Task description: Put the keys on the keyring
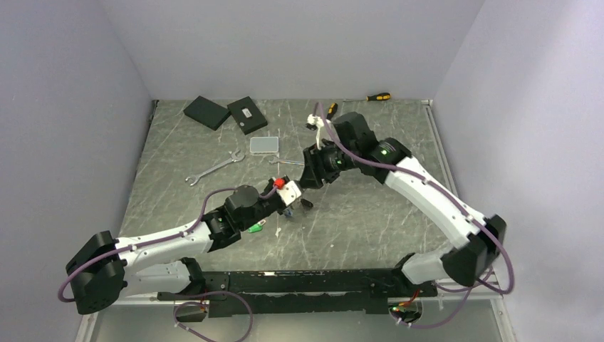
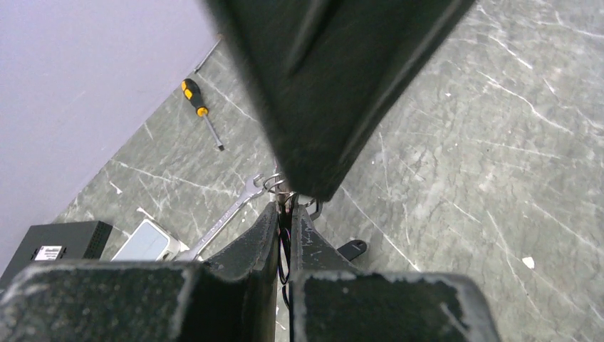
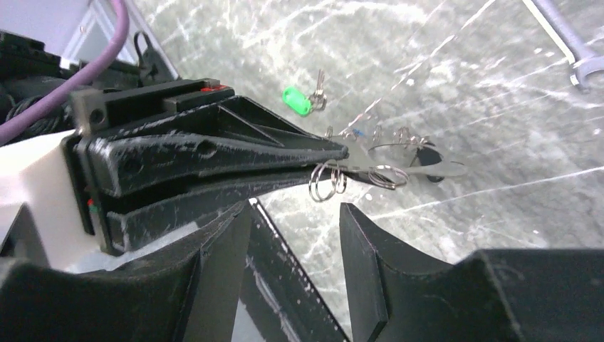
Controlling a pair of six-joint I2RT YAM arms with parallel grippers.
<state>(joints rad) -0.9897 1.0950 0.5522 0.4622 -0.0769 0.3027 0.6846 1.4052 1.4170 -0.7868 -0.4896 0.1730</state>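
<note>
My left gripper (image 1: 290, 206) (image 2: 287, 208) is shut on the thin wire of the keyring (image 3: 390, 144), which sticks out past its fingertips. Small split rings (image 3: 326, 182) and a silver key (image 3: 434, 169) hang along that wire. My right gripper (image 1: 311, 182) (image 3: 295, 210) hovers just above the left fingertips, open, with nothing between its fingers. A green-tagged key (image 3: 298, 100) (image 1: 255, 228) lies on the table beside the left arm. A black-headed key (image 2: 352, 249) (image 1: 306, 203) hangs just beyond the left fingers.
A silver spanner (image 1: 214, 167) (image 2: 221, 221) and a small clear box (image 1: 265, 144) lie behind the grippers. Two black boxes (image 1: 206, 112) sit at the back left. Yellow-and-black screwdrivers (image 1: 377, 96) (image 2: 196, 100) lie near the back wall.
</note>
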